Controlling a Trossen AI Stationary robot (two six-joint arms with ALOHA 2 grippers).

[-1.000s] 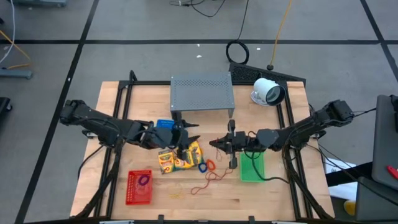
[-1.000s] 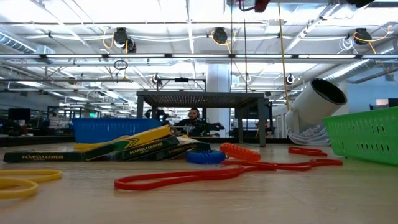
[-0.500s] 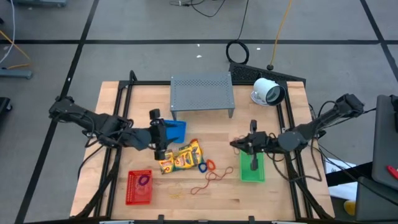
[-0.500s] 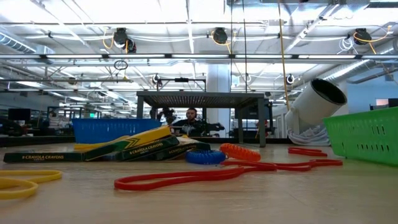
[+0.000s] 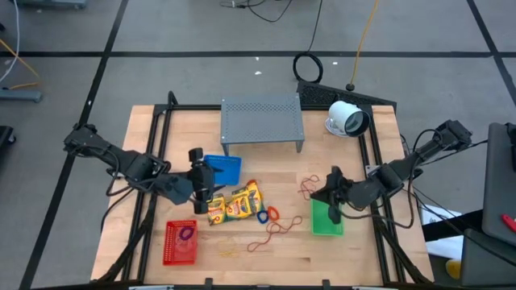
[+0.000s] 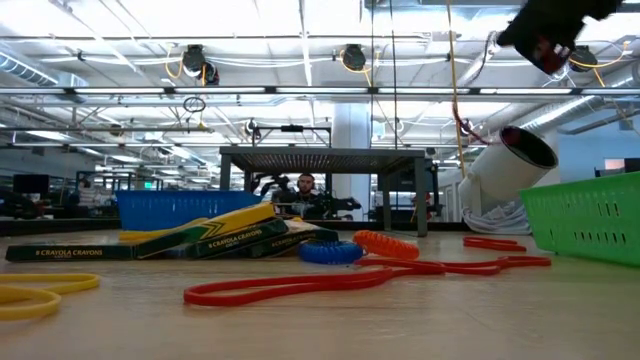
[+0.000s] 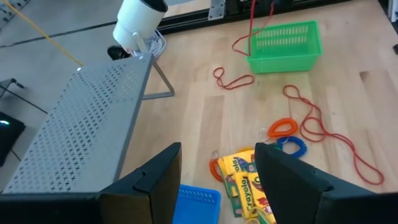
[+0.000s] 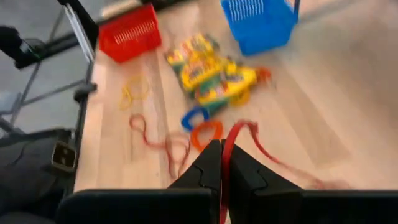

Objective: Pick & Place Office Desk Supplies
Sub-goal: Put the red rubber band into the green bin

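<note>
Yellow crayon packs (image 5: 234, 203) lie mid-table, with a blue basket (image 5: 223, 167) just behind them. My left gripper (image 5: 208, 181) hovers open to their left, and its wrist view shows the packs (image 7: 241, 183) beyond the parted fingers (image 7: 217, 152). My right gripper (image 5: 318, 193) is shut on a red rubber band (image 5: 308, 186) beside the green basket (image 5: 326, 219). In the low view it (image 6: 548, 32) hangs high at the right. A blue ring (image 5: 262, 216), an orange ring (image 5: 273, 213) and another long red band (image 5: 274, 234) lie flat on the wood. My right gripper pinches a strand of the red rubber band (image 8: 228, 140) between its two shut fingers. The fingers slant downward from the table's right side. The band hangs slack below them, and its lower loop (image 7: 233, 78) hangs in the air near the green basket.
A grey perforated stand (image 5: 262, 119) and a white round device (image 5: 348, 119) stand at the far edge. The red basket (image 5: 180, 251) at the near left holds a purple band (image 5: 187, 234). A yellow band (image 5: 228, 252) lies near the front edge.
My left gripper has drawn back from over the crayon packs toward the table's left edge and rolled. My right gripper has gone from the middle toward the right edge, turning, and dragged the red band along with it to the green basket.
</note>
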